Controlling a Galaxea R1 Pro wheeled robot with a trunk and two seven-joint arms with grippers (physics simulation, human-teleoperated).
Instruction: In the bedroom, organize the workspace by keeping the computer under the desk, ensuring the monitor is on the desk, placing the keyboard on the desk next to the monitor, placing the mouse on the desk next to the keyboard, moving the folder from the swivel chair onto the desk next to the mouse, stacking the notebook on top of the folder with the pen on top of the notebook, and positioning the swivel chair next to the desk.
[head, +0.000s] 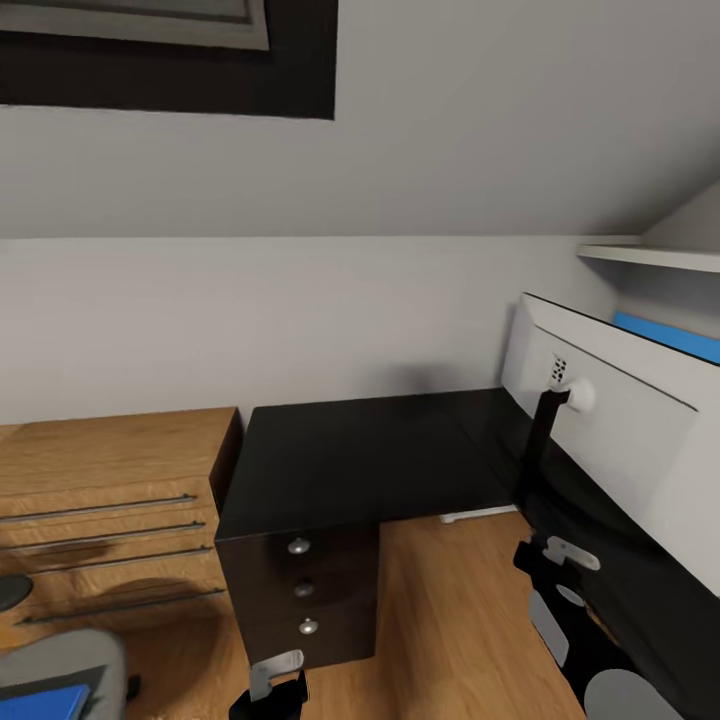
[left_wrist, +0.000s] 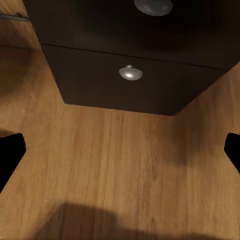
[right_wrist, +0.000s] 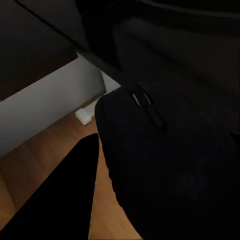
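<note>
1. The glossy black L-shaped tabletop (head: 370, 455) runs along the pale grey wall (head: 300, 310) and turns toward the robot on its right side; its near edge ends above a black three-drawer unit with round silver knobs (head: 300, 595).
2. Open light wood floor (head: 440, 620) lies between the drawer unit and the tabletop's right wing; a low light-wood cabinet with long metal handles (head: 110, 510) stands just beside the unit on the other side.
3. The wide monitor with white back and thin black stand (head: 620, 420) stands on the right wing, its back toward the camera.
4. The left hand (head: 270, 690) hangs low just in front of the drawer unit; its wrist view shows the dark fingertips (left_wrist: 10, 155) spread wide apart over bare floor, holding nothing.
5. The right hand (head: 555, 565) is at the right wing's edge, and in its wrist view it is clenched around a black computer mouse (right_wrist: 165, 170).
6. The grey swivel chair's seat (head: 60, 670) shows at the lower left corner with the flat bright-blue folder (head: 40, 703) lying on it, well apart from both hands.
</note>
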